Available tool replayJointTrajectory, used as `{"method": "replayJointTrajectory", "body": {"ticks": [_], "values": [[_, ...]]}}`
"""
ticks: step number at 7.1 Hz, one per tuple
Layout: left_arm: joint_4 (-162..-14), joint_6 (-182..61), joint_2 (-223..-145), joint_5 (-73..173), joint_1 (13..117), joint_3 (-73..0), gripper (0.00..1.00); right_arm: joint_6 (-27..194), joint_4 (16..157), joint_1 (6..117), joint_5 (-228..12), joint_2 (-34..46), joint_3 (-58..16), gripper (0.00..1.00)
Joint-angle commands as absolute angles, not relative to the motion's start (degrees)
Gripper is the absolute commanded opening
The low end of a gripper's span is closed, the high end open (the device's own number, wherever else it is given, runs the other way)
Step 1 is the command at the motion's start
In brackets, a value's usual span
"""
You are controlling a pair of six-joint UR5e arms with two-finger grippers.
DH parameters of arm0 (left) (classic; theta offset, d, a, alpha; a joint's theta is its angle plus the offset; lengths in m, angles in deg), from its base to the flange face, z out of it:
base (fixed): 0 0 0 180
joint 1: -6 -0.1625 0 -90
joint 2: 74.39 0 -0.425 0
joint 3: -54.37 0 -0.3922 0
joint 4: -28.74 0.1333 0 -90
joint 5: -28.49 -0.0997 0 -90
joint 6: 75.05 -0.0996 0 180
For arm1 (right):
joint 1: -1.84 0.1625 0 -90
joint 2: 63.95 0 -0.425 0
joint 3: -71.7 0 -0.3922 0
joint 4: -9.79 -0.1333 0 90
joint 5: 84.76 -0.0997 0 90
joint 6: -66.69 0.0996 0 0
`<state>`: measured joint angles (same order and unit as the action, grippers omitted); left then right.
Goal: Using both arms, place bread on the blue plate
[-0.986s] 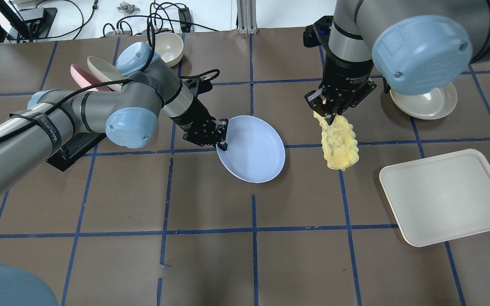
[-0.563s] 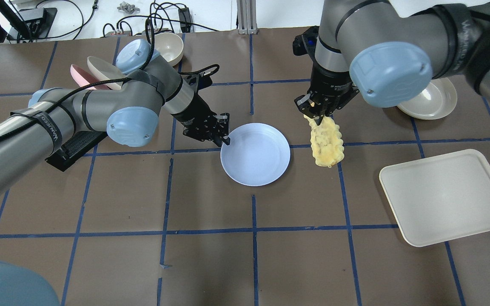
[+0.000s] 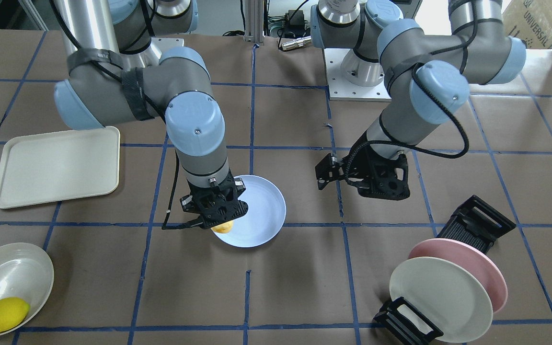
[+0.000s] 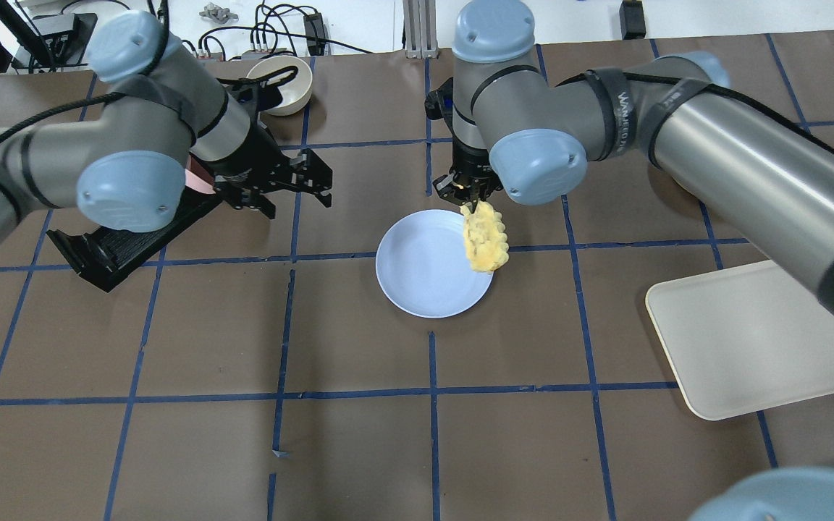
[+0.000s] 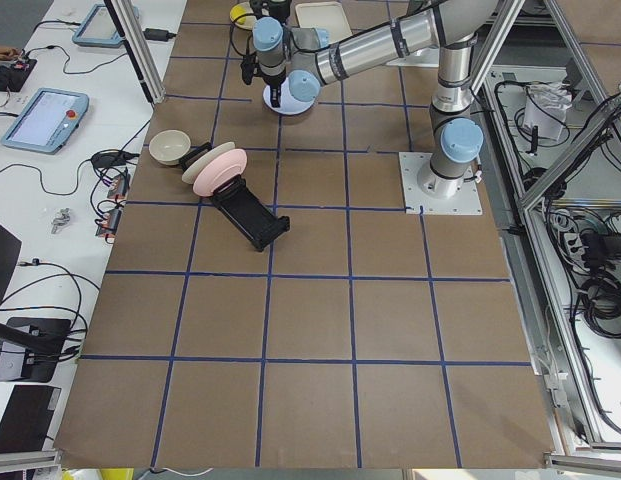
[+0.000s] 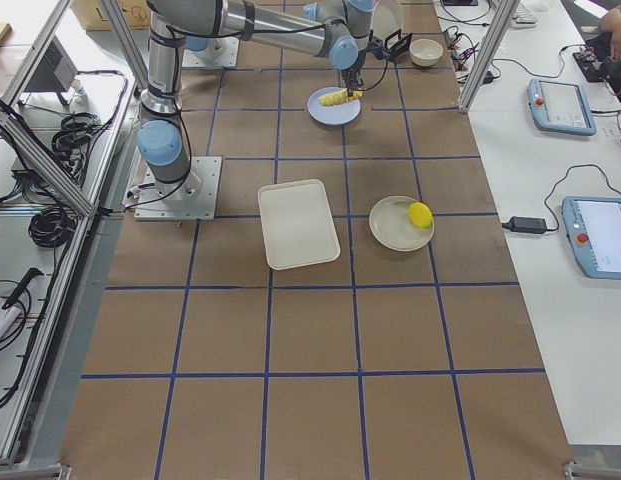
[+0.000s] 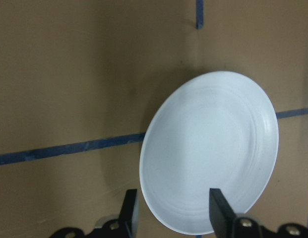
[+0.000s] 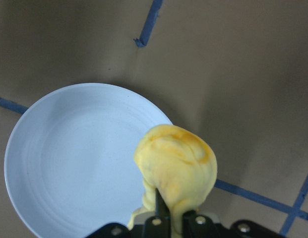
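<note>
We read "UNIVERSAL" on a carton (image 3: 539,21) beyond the brown, blue-taped worktop (image 4: 171,347). Our right pincer (image 4: 469,205) gripped the bread (image 4: 486,242) over the rim of the plate (image 4: 417,275); the left pincer (image 7: 173,203) gaped empty.

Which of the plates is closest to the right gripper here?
The blue plate, flat mid-table, with the right gripper holding the bread over its rim. The pink plate and cream-white plate stand on edge in the black rack, farther off.

front view, bread (image 3: 224,227) mostly behind right tool (image 3: 219,218)
</note>
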<state>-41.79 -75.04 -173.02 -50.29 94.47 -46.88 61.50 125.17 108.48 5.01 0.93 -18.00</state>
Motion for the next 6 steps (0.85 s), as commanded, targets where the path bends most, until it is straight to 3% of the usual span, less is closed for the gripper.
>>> {"method": "replayJointTrajectory", "body": {"ticks": [1, 2, 6], "values": [[-55.30, -76.72, -167.13, -59.82, 93.54, -42.35, 1.00, 64.48, 130.97, 111.51, 4.98, -4.86, -17.33, 0.18], [-60.33, -76.72, -166.68, -60.19, 93.63, -38.31, 1.00, 64.58, 133.34, 111.70, 5.58, -6.10, -17.86, 0.99], [-63.63, -76.72, -163.77, -64.76, 94.15, -35.47, 1.00, 63.79, 134.07, 110.66, 5.85, -2.79, -17.25, 1.00]]}}
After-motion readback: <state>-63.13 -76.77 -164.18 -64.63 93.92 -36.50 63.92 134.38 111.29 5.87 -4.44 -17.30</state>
